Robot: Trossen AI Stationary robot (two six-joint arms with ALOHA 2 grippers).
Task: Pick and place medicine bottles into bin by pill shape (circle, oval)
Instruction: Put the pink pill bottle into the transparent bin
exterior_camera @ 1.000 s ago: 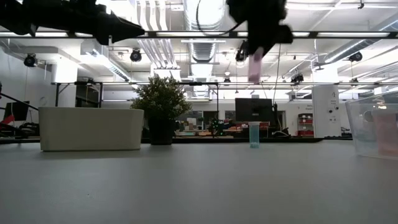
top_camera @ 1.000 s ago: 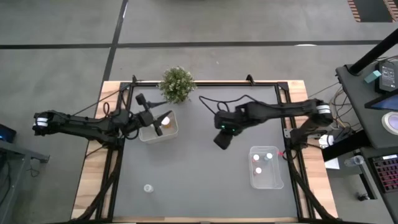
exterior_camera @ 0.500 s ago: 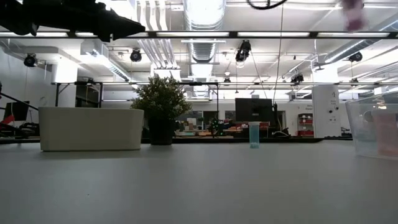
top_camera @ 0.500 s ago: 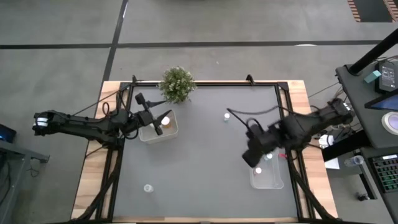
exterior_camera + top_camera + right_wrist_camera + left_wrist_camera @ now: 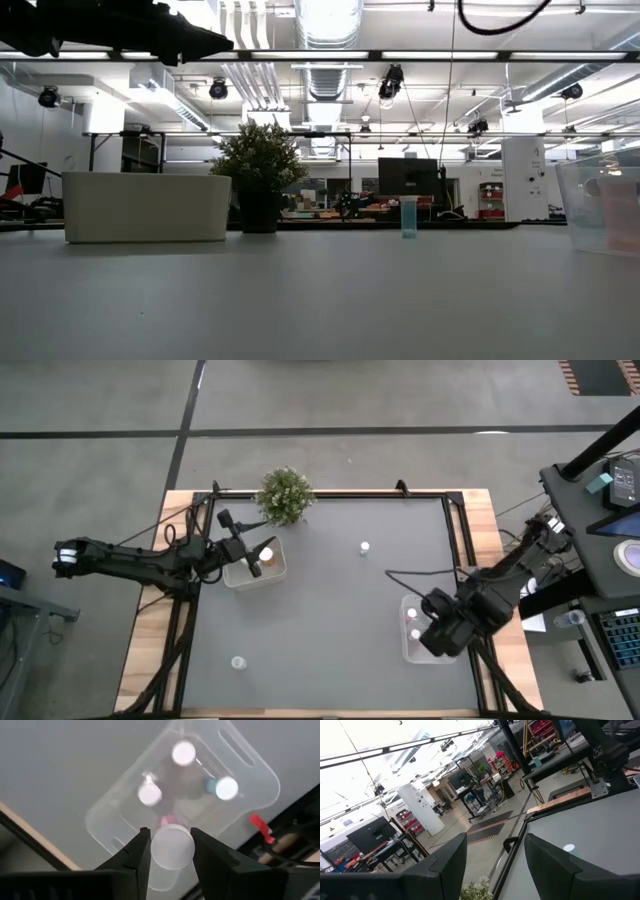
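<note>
**Right arm swings over clear bin**

Carried from mid-worktop, the right claw (image 5: 171, 847) now hangs above the clear bin (image 5: 412, 651), pinching a white-capped bottle (image 5: 171, 846). At left, the left claw (image 5: 258, 554) waits spread over the white bin (image 5: 277, 571).

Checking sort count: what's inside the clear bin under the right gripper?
Three white-capped bottles stand in the clear bin. The right gripper holds a fourth bottle above it, hiding part of the bin floor.

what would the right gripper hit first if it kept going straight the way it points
Probably the clear bin: the right gripper, shut on a bottle, points down into it, over a free spot beside three bottles. Height above it is unclear.
</note>
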